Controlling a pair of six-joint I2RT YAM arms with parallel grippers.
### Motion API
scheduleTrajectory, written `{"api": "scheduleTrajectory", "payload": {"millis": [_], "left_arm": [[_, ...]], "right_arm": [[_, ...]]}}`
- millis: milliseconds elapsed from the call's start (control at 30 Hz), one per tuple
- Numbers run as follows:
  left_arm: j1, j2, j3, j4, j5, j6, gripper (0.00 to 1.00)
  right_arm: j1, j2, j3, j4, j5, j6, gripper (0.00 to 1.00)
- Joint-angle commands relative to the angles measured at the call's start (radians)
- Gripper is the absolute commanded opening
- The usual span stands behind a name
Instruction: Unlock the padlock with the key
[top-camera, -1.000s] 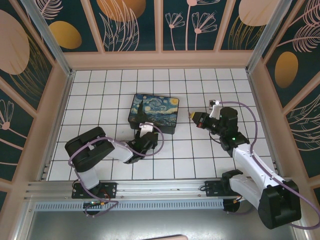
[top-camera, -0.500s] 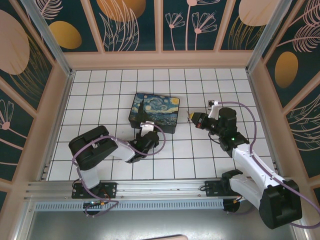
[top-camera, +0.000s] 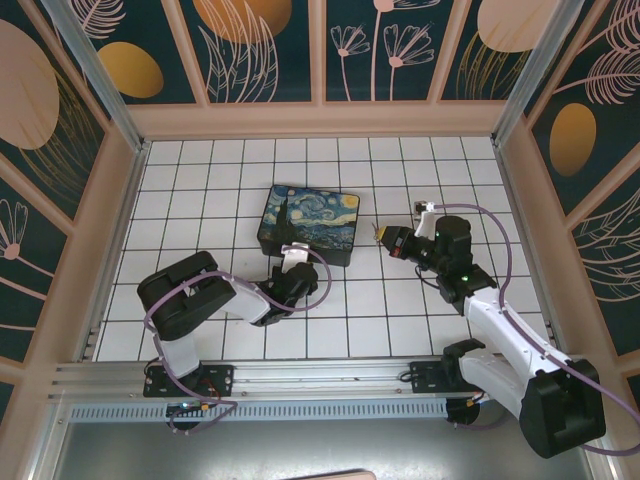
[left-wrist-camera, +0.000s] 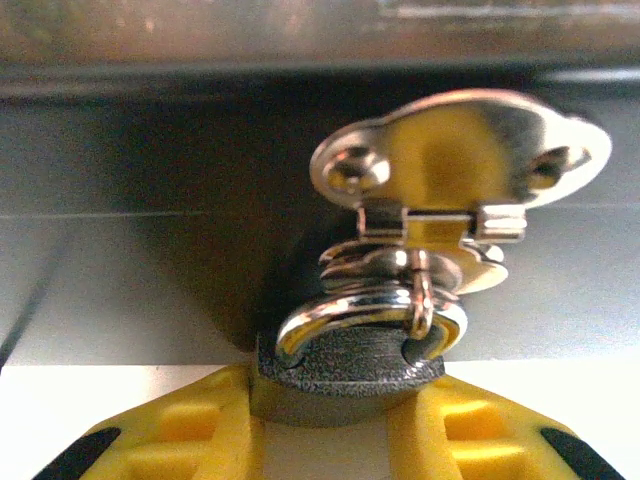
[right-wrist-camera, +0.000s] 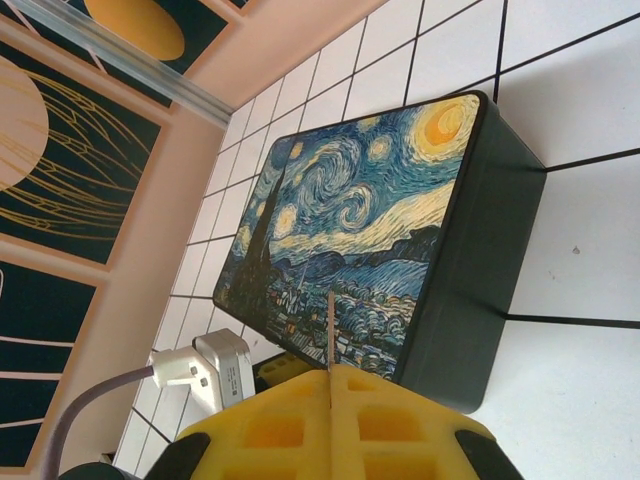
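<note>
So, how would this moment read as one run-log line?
left tool shut on padlock at box hasp | right tool shut on key beside box | key not yet in padlock

- The box (top-camera: 308, 226) sits mid-table (top-camera: 420, 160).
- The left gripper (top-camera: 286, 260) is at the box's near side, the padlock (left-wrist-camera: 350, 375) between its fingers, under the hasp (left-wrist-camera: 460, 160).
- The right gripper (top-camera: 384, 237) is right of the box, apart from it, the key (right-wrist-camera: 330, 325) pinched in it and pointing at the box.

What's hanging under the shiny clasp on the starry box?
A dark padlock, its silver shackle hooked through the clasp. The left pincer squeezes it, so its lower part is hidden between the yellow fingers.
</note>
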Motion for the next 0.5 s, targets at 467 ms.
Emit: {"api": "scheduleTrajectory", "payload": {"millis": [467], "left_arm": [[-0.001, -0.210, 0.028, -0.199, 0.024, -0.068, 0.17]], "right_arm": [[0.021, -0.009, 0.018, 0.004, 0.020, -0.002, 0.00]]}}
